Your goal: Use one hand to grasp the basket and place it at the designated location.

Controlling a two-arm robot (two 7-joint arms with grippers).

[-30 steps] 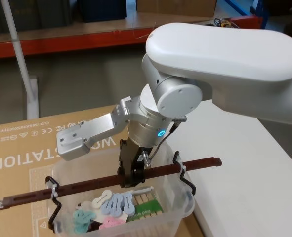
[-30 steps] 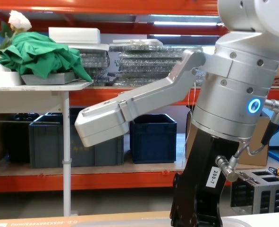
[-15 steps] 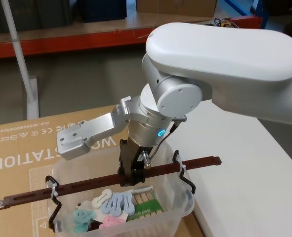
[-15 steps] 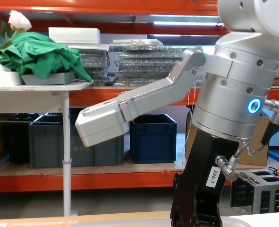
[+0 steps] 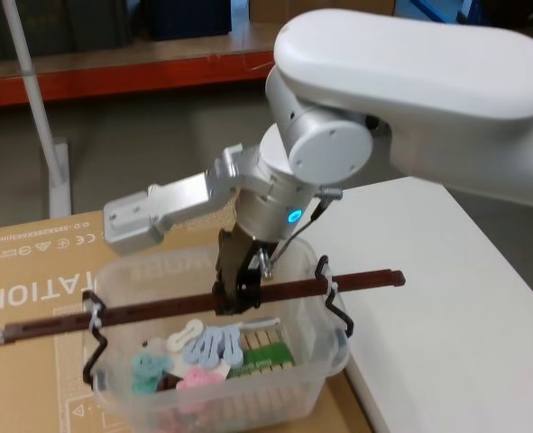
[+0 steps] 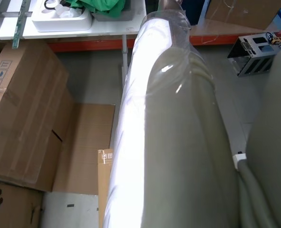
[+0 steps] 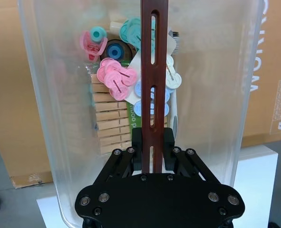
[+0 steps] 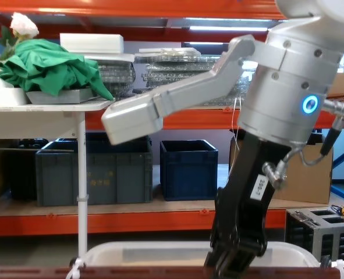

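Right gripper pinches the basket's reddish bar handle near mid-length, probably so the tub hangs level. Basket sits at 7 o'clock in head view, over cardboard; white table at its 3 o'clock.

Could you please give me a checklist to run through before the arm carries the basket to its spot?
1. Right gripper shut on the handle: ok, clamped on both sides of the bar.
2. Grasp near the bar's middle: ok.
3. Zip ties holding the handle to the basket: ok at both ends.
4. Clips lying inside the basket: ok.
5. Basket bottom clear of the cardboard: cannot tell.
6. Designated spot marked: cannot tell.
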